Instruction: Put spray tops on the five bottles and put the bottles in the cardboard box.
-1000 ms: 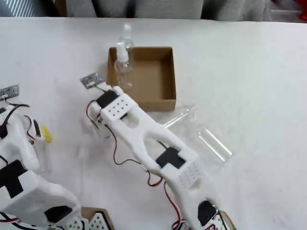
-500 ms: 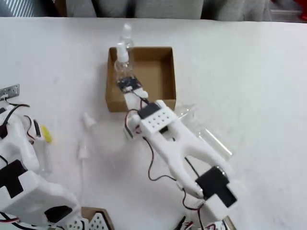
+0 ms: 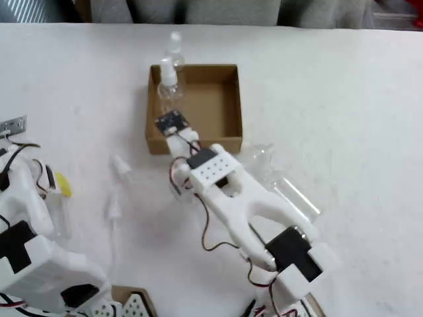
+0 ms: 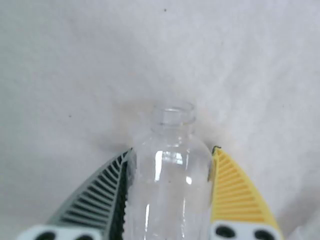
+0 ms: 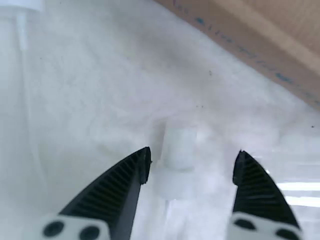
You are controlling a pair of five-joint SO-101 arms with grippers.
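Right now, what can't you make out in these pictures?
- Left wrist view: the held bottle, its lower body cut off by the edge.
- High view: how many clear bottles lie beside the cardboard box, part-covered by the right arm.
- Right wrist view: one spray top, cut off at the edge.

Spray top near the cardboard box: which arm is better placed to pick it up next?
Right. The right gripper is open, with the spray top between its fingers on the table. The left gripper is shut on an uncapped bottle, so it is not free.
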